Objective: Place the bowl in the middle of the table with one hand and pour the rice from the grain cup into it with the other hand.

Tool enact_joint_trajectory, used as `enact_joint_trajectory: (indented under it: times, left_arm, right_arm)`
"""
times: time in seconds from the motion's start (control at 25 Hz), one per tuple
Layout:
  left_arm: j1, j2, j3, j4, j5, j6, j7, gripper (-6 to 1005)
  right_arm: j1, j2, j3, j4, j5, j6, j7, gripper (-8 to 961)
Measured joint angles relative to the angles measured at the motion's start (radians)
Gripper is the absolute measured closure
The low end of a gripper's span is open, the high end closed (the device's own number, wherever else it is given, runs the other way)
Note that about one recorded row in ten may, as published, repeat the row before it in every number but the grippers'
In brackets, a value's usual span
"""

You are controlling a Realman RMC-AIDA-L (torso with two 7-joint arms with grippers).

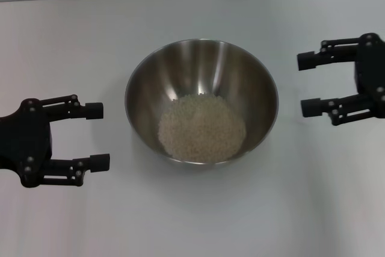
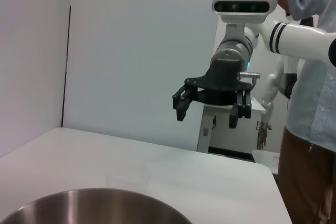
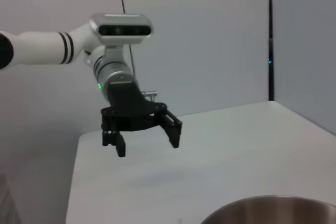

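Here the wide shiny steel bowl [image 1: 201, 102], holding pale rice [image 1: 202, 127], sits midway between the spread, empty left claw [image 1: 96, 136] and right claw [image 1: 308, 83].

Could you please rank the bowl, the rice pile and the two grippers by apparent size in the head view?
1. Steel bowl
2. Rice
3. Left gripper and right gripper, both open; they look alike, and each is partly cut off at the frame edge, so unranked.

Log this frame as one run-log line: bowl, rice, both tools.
bowl: mid-table | rice: in bowl | left tool: open, empty, left of bowl | right tool: open, empty, right of bowl
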Motion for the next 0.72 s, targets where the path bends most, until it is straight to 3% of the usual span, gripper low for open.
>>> enact_joint_trajectory:
  times: [0.2, 0.72]
  left_arm:
    - [0.002, -0.002, -0.001, 0.018, -0.001, -0.001, -0.001, 153]
    - [-0.005, -0.008, -0.003, 0.037, -0.002, -0.001, -0.013, 153]
  right_arm:
    - [0.009, 0.013, -0.054, -0.011, -0.023, 0.016, 0.009, 168]
    - [0.034, 0.016, -0.095, -0.004, -0.074, 0.02, 0.051, 169]
